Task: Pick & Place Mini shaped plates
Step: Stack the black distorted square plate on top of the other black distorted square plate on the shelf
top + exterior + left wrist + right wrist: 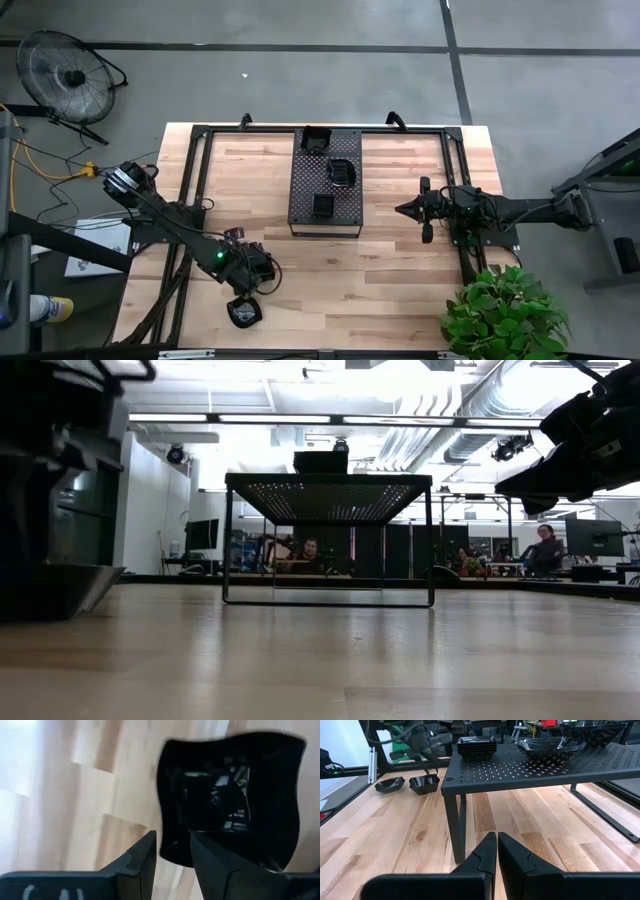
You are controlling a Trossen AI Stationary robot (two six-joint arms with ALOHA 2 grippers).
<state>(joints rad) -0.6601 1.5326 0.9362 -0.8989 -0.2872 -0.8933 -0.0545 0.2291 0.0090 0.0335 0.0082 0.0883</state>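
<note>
I see my left gripper [247,292] low over the near left part of the table [400,270], its fingers [142,857] parted a little around the rim of a wavy-edged mini plate [230,795]; I cannot tell whether they still touch it. A 2nd loose plate [389,784] lies just beside it. On the perforated tray [300,190], far centre, sit 3 plate stacks [340,173]. My right gripper [400,210] waits right of the tray, fingers closed, holding nothing.
</note>
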